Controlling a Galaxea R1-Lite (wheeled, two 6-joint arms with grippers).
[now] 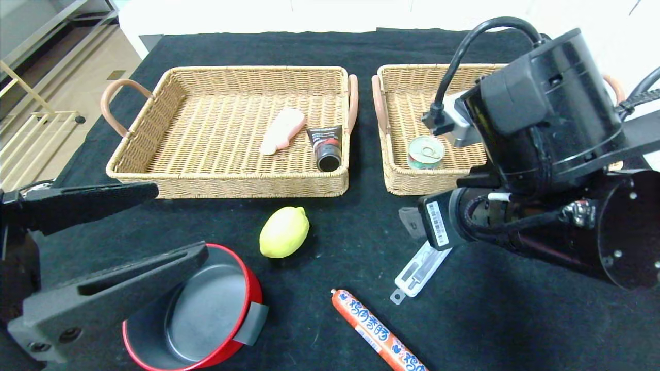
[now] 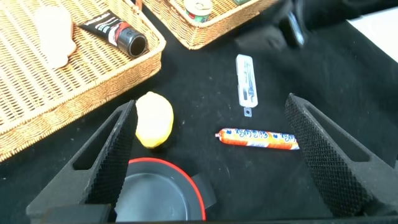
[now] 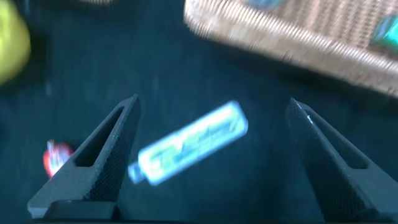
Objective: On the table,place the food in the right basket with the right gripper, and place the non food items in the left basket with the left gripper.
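A yellow lemon point(image 1: 284, 232), an orange sausage point(image 1: 379, 332) and a flat white pack point(image 1: 420, 270) lie on the black table in front of two wicker baskets. The left basket point(image 1: 227, 185) holds a pink item point(image 1: 282, 130) and a black tube point(image 1: 326, 148). The right basket point(image 1: 412, 183) holds a tin can point(image 1: 426, 152). My left gripper point(image 2: 211, 106) is open and empty, at the front left by the red pot. My right gripper point(image 3: 214, 104) is open and empty, above the white pack point(image 3: 189, 143).
A red pot point(image 1: 206, 309) with a grey inside stands at the front left, next to the lemon and under my left gripper's fingers point(image 1: 118, 288). My right arm point(image 1: 541, 129) hides much of the right basket. The table's far edge runs behind the baskets.
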